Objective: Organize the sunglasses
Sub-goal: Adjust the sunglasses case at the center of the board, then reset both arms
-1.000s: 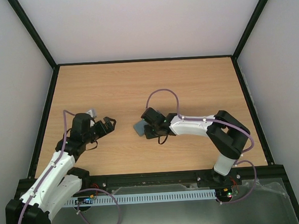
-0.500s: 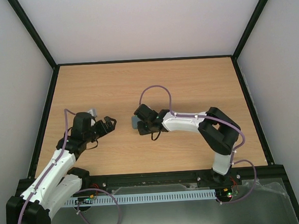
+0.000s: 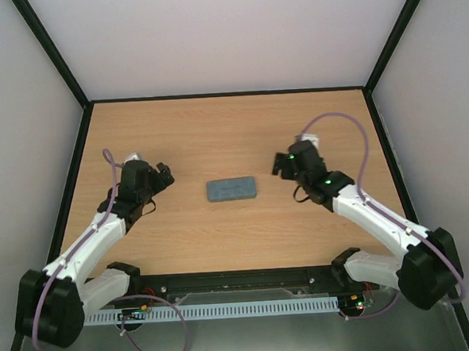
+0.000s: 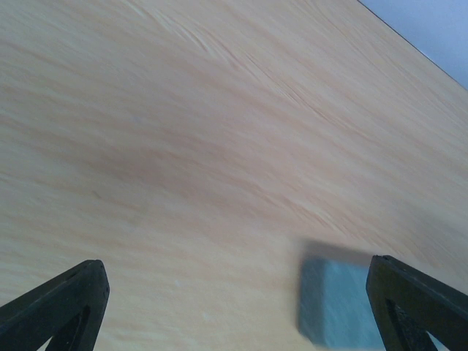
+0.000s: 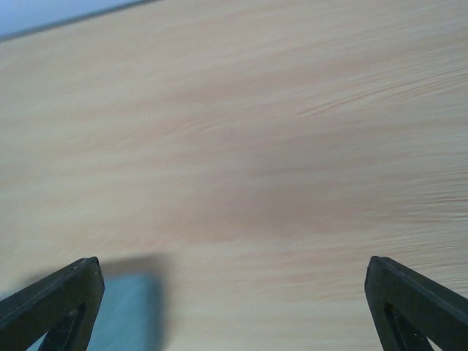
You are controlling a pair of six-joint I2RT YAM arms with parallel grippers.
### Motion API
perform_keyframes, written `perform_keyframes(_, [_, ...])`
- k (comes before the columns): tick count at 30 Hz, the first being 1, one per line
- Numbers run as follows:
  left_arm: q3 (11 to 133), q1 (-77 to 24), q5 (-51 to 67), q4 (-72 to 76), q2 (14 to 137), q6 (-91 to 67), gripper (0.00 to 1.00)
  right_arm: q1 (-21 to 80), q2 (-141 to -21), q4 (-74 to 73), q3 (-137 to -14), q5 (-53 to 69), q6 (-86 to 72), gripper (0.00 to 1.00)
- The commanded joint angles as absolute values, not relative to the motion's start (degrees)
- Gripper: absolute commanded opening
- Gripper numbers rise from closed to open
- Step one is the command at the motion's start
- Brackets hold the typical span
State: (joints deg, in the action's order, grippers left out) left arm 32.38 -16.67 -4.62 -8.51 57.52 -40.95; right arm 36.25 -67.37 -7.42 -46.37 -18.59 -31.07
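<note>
A blue-grey oblong case (image 3: 231,189) lies shut and flat on the wooden table (image 3: 232,128), midway between the two arms. The sunglasses are out of view in every frame. My left gripper (image 3: 162,176) hangs to the left of the case, open and empty. In the left wrist view the case (image 4: 333,303) shows at the lower right, just inside the right finger of the left gripper (image 4: 234,296). My right gripper (image 3: 281,164) hovers to the right of the case, open and empty. In the right wrist view the case shows at the lower left, beside the left finger of the right gripper (image 5: 234,296).
A black frame rail (image 3: 229,94) borders the table at the back and along both sides. Both wrist views show bare wood between the fingers.
The right gripper has opened, let go of the case and swung back to the right. The left gripper has moved a little towards the back of the table. The case now lies alone.
</note>
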Motion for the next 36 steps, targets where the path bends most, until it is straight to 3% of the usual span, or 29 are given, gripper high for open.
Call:
perform_keyframes(1, [33.9, -15.2, -20.4, 2.8, 64.2, -35.0, 0.99, 25.2, -62.1, -1.5, -39.9, -30.9, -24.4, 0.99])
perform_keyframes(5, [34.7, -11.5, -21.9, 9.4, 72.3, -29.9, 0.99, 16.4, -59.1, 16.5, -30.0, -32.9, -19.1, 0.99])
perform_keyframes(9, [33.9, -7.2, -16.3, 17.8, 79.8, -24.9, 0.99, 9.2, -64.0, 29.2, -25.3, -29.5, -19.3, 0.99])
perform_keyframes(14, [34.8, -3.1, -10.1, 24.3, 82.3, -22.5, 0.99, 7.5, -75.6, 42.6, -22.7, -33.6, -16.4, 0.99])
perform_keyframes(22, [32.4, 0.4, -7.1, 36.1, 82.6, -19.0, 0.99, 6.9, -83.8, 69.6, -13.5, -35.7, -13.7, 0.99])
perform_keyframes(29, [27.4, 4.8, -2.1, 44.9, 80.7, -15.3, 0.99, 6.9, -84.8, 68.5, -14.3, -29.0, -10.9, 0.99])
perform_keyframes(33, [22.8, 5.8, 0.6, 50.4, 77.6, -11.2, 0.99, 6.9, -85.3, 76.1, -10.0, -24.9, -9.4, 0.99])
perform_keyframes(35, [18.7, 6.5, 2.5, 55.2, 76.5, -8.9, 0.99, 7.3, -90.5, 88.1, -7.5, -25.5, -7.3, 0.99])
perform_keyframes(36, [16.7, 6.7, 4.1, 57.6, 76.4, -7.8, 0.99, 7.4, -87.5, 80.1, -8.6, -25.4, -8.5, 0.99])
